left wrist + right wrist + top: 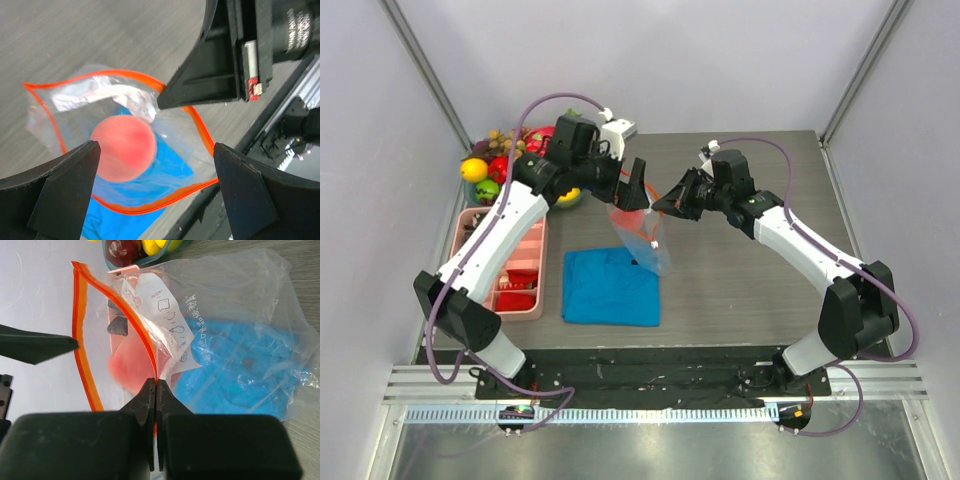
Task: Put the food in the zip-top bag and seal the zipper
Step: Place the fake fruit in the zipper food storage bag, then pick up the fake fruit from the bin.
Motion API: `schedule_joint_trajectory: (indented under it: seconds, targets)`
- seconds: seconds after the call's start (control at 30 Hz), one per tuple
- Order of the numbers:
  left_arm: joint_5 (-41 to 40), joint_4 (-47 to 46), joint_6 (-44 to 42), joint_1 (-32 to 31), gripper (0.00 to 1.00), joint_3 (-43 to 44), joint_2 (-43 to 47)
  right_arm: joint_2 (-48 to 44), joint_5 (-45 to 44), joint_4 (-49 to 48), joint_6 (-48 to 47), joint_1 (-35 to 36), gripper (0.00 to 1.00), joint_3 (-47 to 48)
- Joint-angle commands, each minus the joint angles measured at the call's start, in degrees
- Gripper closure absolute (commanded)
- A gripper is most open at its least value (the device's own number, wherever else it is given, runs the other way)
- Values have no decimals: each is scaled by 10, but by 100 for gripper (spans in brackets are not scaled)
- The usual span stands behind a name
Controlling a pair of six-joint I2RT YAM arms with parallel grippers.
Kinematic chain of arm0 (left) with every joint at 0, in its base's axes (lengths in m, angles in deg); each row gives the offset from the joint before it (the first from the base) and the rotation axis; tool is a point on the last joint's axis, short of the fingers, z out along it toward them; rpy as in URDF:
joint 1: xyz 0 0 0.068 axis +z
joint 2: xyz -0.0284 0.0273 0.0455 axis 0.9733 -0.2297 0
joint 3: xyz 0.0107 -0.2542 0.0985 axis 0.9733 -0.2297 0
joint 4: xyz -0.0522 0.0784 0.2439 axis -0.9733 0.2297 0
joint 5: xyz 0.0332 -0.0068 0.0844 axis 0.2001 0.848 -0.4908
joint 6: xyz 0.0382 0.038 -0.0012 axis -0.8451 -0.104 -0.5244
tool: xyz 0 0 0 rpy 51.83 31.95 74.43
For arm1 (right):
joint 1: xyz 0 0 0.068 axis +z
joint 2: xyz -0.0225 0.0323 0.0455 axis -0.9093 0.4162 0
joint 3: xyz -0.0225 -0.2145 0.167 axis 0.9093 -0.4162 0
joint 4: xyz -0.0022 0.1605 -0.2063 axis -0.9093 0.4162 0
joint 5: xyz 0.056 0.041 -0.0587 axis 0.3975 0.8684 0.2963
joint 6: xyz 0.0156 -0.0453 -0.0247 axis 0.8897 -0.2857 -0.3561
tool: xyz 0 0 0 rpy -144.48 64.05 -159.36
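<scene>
Peach (122, 150), one, pink, lies inside the one zip-top bag (240, 305). Right gripper (156, 385) pinches its zipper (84, 365); left gripper (156, 147) is wide open, empty.

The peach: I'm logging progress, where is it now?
Left wrist view, centre frame: the peach is inside the open zip-top bag, with the blue cloth below.

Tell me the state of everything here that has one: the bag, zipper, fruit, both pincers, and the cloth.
zip-top bag: held up, mouth open
zipper: unsealed
peach: inside the bag
left pincer: open, above the bag mouth
right pincer: shut on the zipper
blue cloth: folded, lying flat
</scene>
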Motion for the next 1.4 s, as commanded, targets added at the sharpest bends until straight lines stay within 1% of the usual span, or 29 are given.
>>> schedule_joint_trajectory:
  seconds: [0.0, 0.03, 0.07, 0.1, 0.23, 0.27, 0.33, 0.43, 0.47, 0.53, 0.73, 0.77, 0.9, 1.03, 1.37]
  targets:
    - [-19, -56, 24, 69, 0, 18, 54, -24, -8, -5, -15, -4, 99, 11]
    - [-7, -70, 36, 100, 0, 3, 58, -25, -8, -4, -15, -5, 99, 11]
    - [-5, -91, 45, 148, 0, -2, 61, -25, -9, -4, -16, -6, 99, 13]
    - [-5, -91, 37, 169, 0, -4, 58, -25, -8, -4, -17, -6, 99, 15]
    - [-98, -78, -11, 213, 0, -9, 42, -23, -10, -2, -26, -6, 99, 23]
    - [-111, -81, -12, 231, 0, -13, 34, -22, -11, -1, -28, -6, 99, 28]
    - [-154, -78, -21, 244, 0, -14, 18, -22, -14, 2, -36, -6, 99, 32]
    - [-217, -74, -36, 256, 0, -14, -19, -22, -18, 10, -42, -6, 99, 38]
    - [-251, -77, -37, 257, 0, -18, -28, -23, -19, 12, -42, -6, 99, 38]
    - [-284, -84, -38, 261, 0, -21, -55, -23, -19, 14, -44, -6, 99, 37]
    - [-324, -105, -67, 264, 0, -17, -116, -23, -18, 18, -51, -6, 99, 33]
    - [-328, -107, -90, 265, 0, -14, -125, -23, -18, 18, -52, -6, 99, 33]
    - [-353, -113, -124, 265, 0, 7, -163, -19, -15, 19, -54, -6, 99, 33]
    - [-373, -111, -130, 265, 0, 15, -196, -15, -12, 18, -55, -6, 99, 36]
    - [-388, -128, -138, 266, 0, 7, -231, -7, -10, 18, -56, -7, 99, 37]
